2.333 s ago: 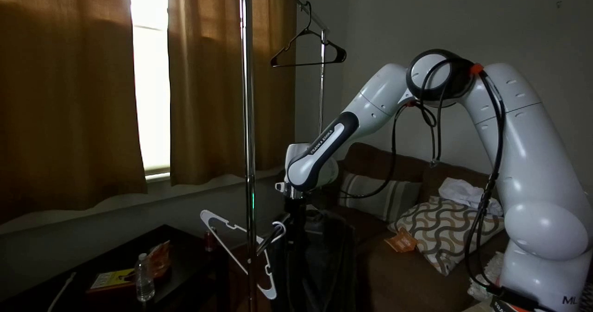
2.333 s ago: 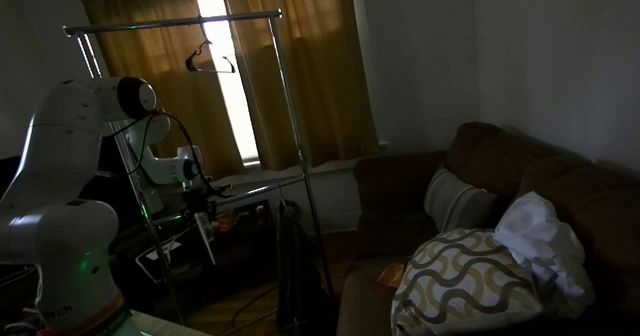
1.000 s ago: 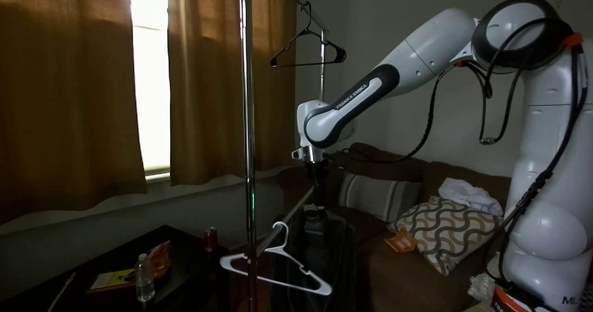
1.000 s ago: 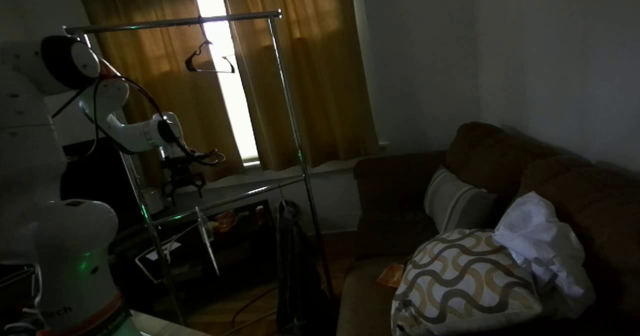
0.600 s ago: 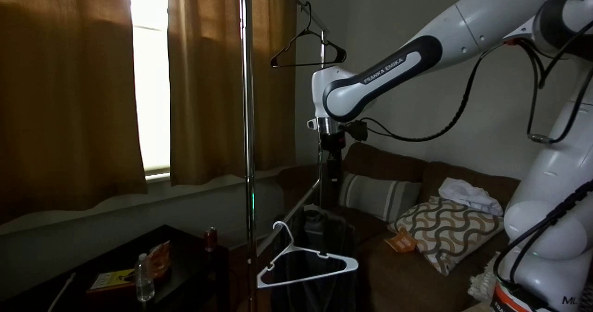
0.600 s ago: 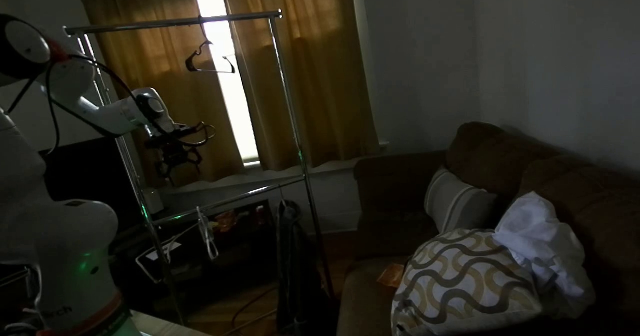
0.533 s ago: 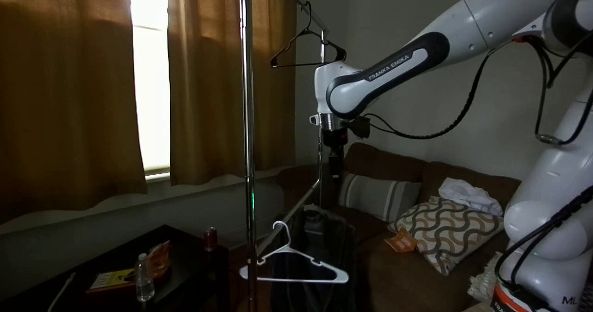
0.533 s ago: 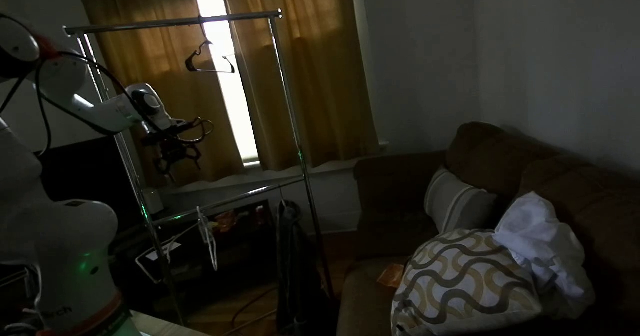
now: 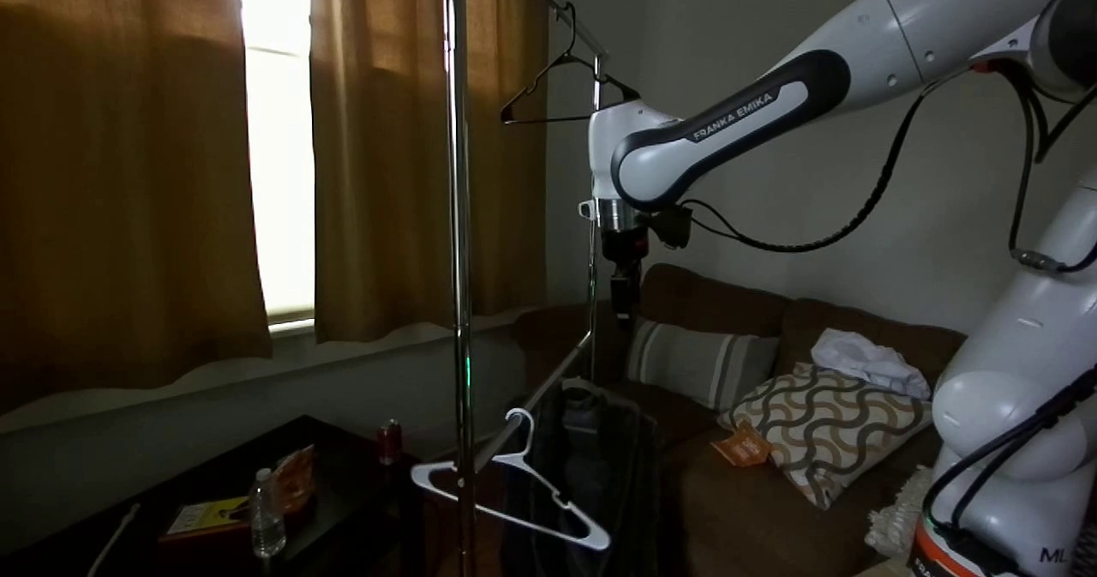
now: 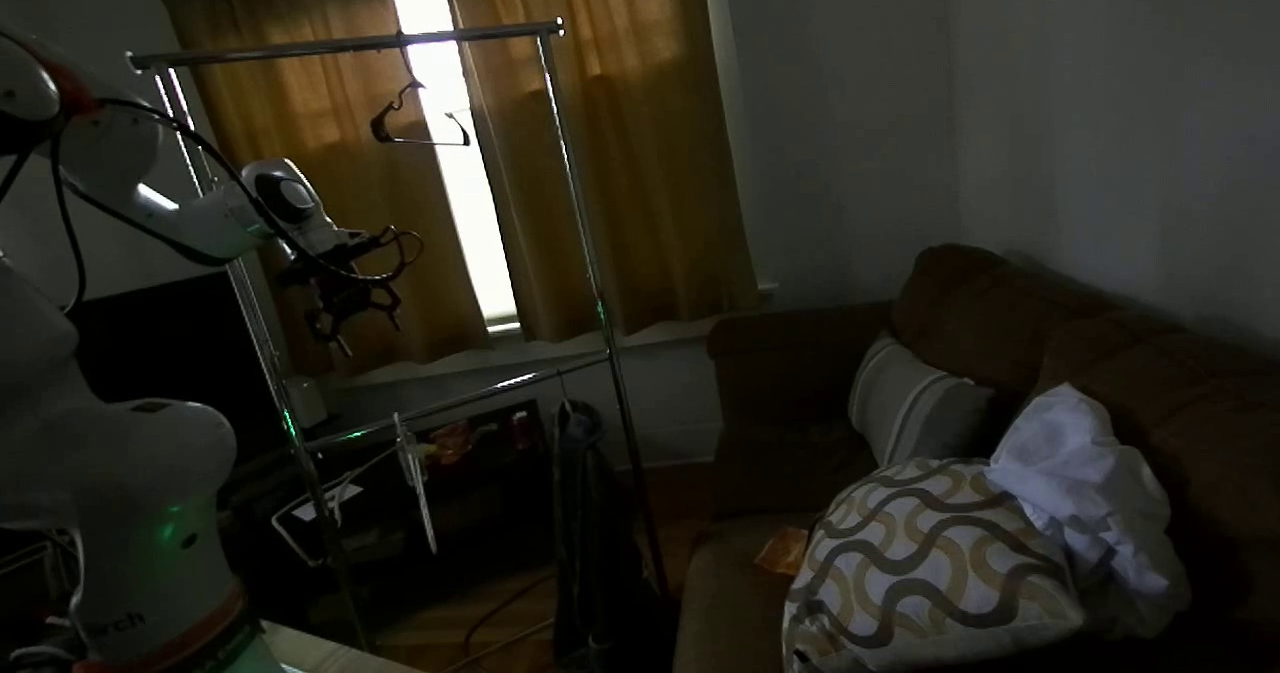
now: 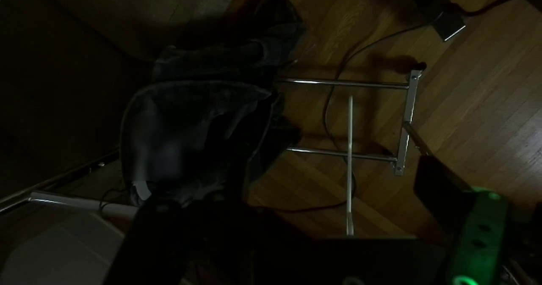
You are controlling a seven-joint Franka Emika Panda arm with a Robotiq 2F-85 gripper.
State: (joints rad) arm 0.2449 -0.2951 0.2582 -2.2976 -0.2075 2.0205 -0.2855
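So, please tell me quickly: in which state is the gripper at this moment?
Gripper: open, holding nothing; the white hanger hangs lower down, apart from it.

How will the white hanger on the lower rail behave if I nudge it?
The white hanger will probably swing or twist, hanging by a single hook on the lower rail. Thin and open, it looks light; its crisp triangular shape suggests stiffness.
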